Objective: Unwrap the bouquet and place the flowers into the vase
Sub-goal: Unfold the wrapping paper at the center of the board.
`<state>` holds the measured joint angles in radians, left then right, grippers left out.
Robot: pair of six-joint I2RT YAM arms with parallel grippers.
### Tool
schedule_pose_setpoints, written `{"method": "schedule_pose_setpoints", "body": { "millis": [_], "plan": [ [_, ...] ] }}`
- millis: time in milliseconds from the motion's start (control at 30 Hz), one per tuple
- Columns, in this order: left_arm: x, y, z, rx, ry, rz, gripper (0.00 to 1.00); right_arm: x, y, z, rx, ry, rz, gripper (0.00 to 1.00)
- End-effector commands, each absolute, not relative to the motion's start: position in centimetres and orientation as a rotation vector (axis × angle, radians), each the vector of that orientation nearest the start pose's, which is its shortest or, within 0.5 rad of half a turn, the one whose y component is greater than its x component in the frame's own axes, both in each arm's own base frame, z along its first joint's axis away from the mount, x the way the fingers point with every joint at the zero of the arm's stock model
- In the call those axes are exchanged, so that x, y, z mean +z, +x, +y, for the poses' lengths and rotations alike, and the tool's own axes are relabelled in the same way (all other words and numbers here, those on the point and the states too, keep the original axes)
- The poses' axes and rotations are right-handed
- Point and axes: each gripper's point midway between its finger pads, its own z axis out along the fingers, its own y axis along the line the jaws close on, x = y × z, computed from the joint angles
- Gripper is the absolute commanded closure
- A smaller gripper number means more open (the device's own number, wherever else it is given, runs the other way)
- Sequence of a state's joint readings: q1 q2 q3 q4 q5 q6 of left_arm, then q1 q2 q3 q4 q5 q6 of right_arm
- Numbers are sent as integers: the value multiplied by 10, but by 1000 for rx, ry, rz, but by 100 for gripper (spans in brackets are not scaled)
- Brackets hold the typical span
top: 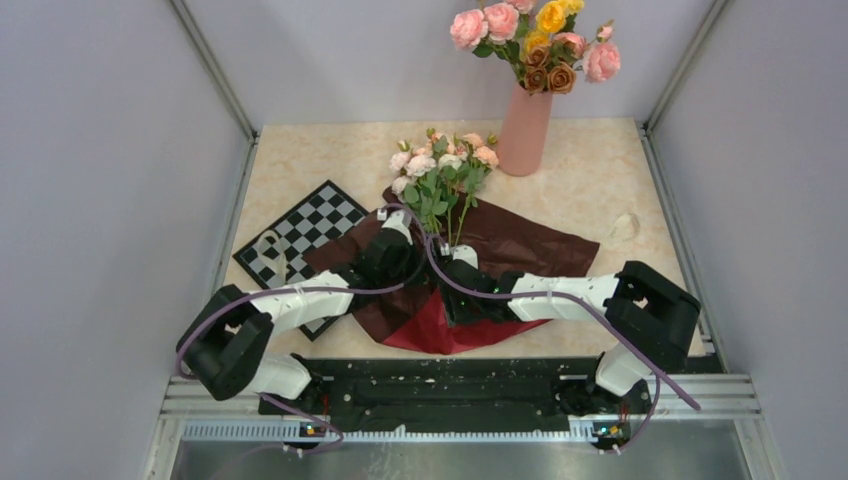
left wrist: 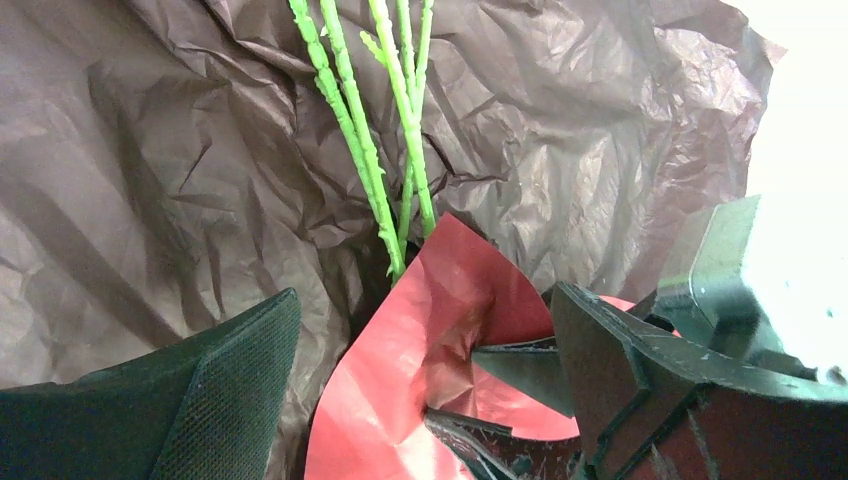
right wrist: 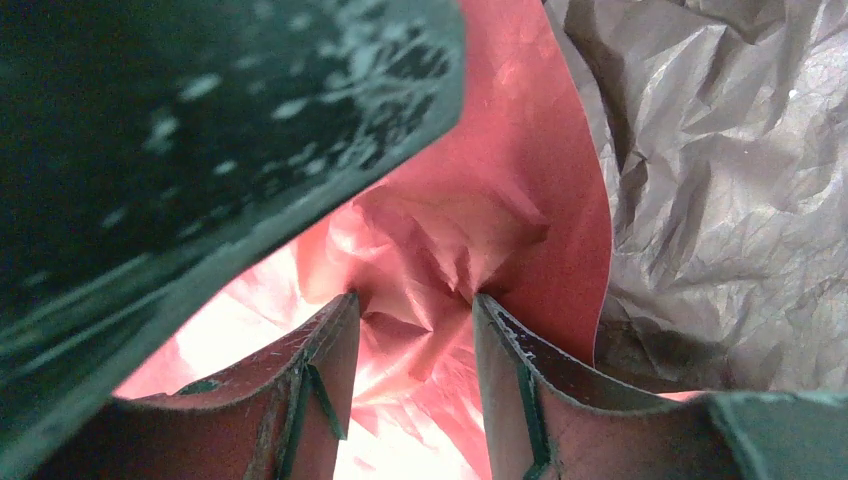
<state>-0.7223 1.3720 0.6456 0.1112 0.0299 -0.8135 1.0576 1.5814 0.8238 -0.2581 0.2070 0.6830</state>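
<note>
Right gripper (right wrist: pixel 415 310) – fingers part-way apart, with a crumpled fold of the red sheet (right wrist: pixel 520 150) bunched in the gap; whether they clamp it I cannot tell. Left gripper (left wrist: pixel 425 300) is spread wide and grips nothing, its fingers either side of that red fold, just beside the right gripper. The stems (left wrist: pixel 400 150) end at the fold and run away over the dark wrap (left wrist: pixel 150 150), which lies spread out on the table (top: pixel 600 170). The flowers (top: pixel 440 165) lie on the wrap — blooms toward the vase (top: pixel 524 130), near it but not in it. The vase stands at the far edge, holding larger roses (top: pixel 530 40). A chessboard (top: pixel 310 225) lies at the wrap's left edge.
</note>
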Motion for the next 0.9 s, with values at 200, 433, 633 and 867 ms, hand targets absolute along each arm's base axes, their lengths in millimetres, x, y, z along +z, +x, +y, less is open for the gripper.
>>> {"method": "schedule_pose_setpoints", "body": {
  "millis": [200,433,633,867],
  "plan": [
    [41,250,-253,-754,-92,2364,1,14,179,298,385,-382,2578,54],
    [34,248,-227,-676,-137,2358,1,12,179,296,376,-372,2584,55],
    [28,237,-206,-620,-158,2376,1,10,182,291,332,-350,2578,55],
    [52,229,-200,-654,-110,2352,1,4,195,284,204,-330,2565,55]
  ]
}}
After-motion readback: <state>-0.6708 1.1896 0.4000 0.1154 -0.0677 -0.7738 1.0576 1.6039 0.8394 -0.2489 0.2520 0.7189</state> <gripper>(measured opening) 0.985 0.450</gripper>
